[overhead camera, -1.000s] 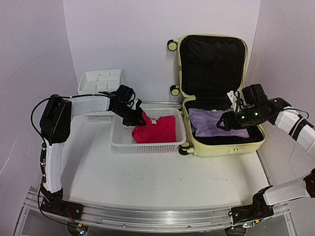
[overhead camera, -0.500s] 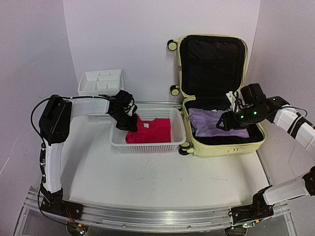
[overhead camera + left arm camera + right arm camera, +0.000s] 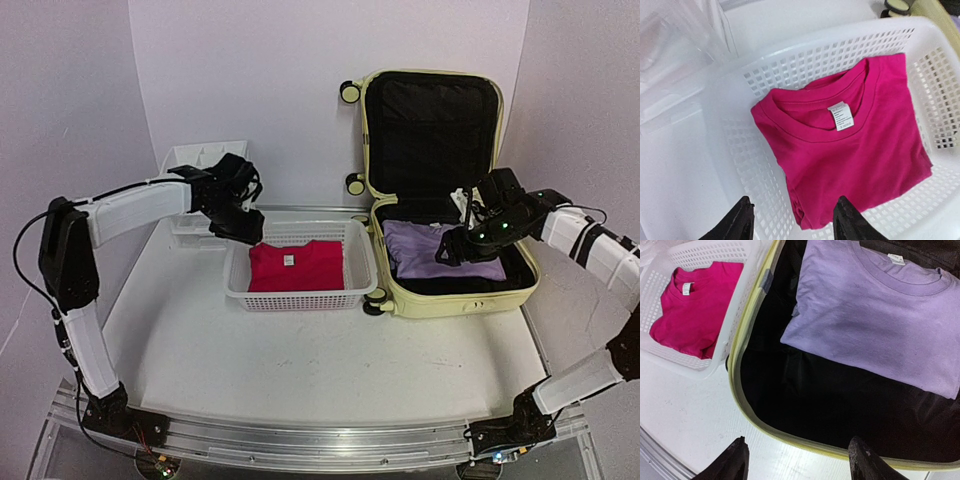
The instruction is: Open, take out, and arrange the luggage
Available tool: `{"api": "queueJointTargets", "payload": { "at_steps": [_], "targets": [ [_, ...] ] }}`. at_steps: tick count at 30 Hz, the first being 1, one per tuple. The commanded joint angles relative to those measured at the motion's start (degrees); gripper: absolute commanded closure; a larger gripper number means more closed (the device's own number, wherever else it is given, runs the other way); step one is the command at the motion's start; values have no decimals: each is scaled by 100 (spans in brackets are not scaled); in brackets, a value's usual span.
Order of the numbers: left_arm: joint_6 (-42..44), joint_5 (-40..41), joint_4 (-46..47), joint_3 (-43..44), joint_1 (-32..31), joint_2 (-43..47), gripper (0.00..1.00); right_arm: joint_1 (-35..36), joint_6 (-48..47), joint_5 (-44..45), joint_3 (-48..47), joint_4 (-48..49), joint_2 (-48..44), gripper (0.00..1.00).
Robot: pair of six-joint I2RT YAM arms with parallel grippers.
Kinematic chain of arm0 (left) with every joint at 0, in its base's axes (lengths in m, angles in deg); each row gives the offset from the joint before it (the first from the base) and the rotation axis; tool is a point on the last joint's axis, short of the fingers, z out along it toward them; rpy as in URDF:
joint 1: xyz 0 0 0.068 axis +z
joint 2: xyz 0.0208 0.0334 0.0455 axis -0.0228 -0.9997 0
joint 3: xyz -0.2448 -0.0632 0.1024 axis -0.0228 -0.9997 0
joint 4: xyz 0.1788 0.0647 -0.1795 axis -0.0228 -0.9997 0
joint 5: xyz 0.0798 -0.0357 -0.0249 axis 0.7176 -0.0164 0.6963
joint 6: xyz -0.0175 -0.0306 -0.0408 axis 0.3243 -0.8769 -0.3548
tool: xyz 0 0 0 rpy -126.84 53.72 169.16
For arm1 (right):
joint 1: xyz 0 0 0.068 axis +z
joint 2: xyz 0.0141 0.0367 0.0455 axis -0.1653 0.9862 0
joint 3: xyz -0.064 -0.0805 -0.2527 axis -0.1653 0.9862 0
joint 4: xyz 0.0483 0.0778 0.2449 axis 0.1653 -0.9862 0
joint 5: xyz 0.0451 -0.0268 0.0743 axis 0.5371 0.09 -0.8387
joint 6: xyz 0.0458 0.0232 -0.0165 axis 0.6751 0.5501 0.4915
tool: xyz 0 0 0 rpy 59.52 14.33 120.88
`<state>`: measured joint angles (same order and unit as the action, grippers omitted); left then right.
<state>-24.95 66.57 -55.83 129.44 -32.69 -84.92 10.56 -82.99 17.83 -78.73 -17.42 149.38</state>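
Observation:
The luggage [image 3: 460, 300], a pale yellow suitcase, lies open at the right with its black-lined lid standing upright. A folded purple shirt [image 3: 412, 246] [image 3: 875, 315] lies in its lower half. A folded pink shirt [image 3: 297, 266] [image 3: 850, 145] [image 3: 690, 310] rests flat in the white mesh basket [image 3: 300, 298] [image 3: 730, 140] beside it. My left gripper [image 3: 240, 222] [image 3: 794, 200] hovers open above the basket's left end, holding nothing. My right gripper [image 3: 452, 250] [image 3: 798, 440] hangs open over the suitcase's front rim, apart from the purple shirt.
A white compartment tray [image 3: 200, 160] on a drawer unit stands behind the basket at the back left, close to my left arm. The suitcase's wheels [image 3: 350, 92] stick out on its left side. White walls enclose the table.
My left gripper opened and let go of the pink shirt, which now lies flat in the basket, then lifted back and left. My right gripper edged slightly left over the suitcase.

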Motion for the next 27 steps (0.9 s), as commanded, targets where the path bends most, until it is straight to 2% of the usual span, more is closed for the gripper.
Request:
{"api": "queueJointTargets", "payload": {
  "at_steps": [1, 8, 11, 13, 19, 24, 27],
  "targets": [
    [515, 470, -274, 4, -54, 1154, 41, 23, -322, 638, -387, -244, 334, 29],
    [767, 289, 32, -752, -37, 2354, 21, 55, -560, 1226, -883, -660, 1093, 11],
    [758, 136, 379, -1133, -21, 2779, 14, 143, -567, 1452, -1197, -822, 1450, 8],
    [761, -12, 590, -1341, -11, 2992, 13, 215, -487, 1528, -1348, -834, 1662, 7],
    [824, -266, 884, -1553, -2, 3125, 16, 387, -142, 1491, -1882, -777, 2577, 7],
    [539, -337, 908, -1486, -2, 2982, 17, 379, -484, 1306, -2360, -772, 3266, 18],
    [336, -508, 920, -1441, -3, 2852, 17, 383, -859, 1167, -2454, -762, 3422, 21]
  ]
}}
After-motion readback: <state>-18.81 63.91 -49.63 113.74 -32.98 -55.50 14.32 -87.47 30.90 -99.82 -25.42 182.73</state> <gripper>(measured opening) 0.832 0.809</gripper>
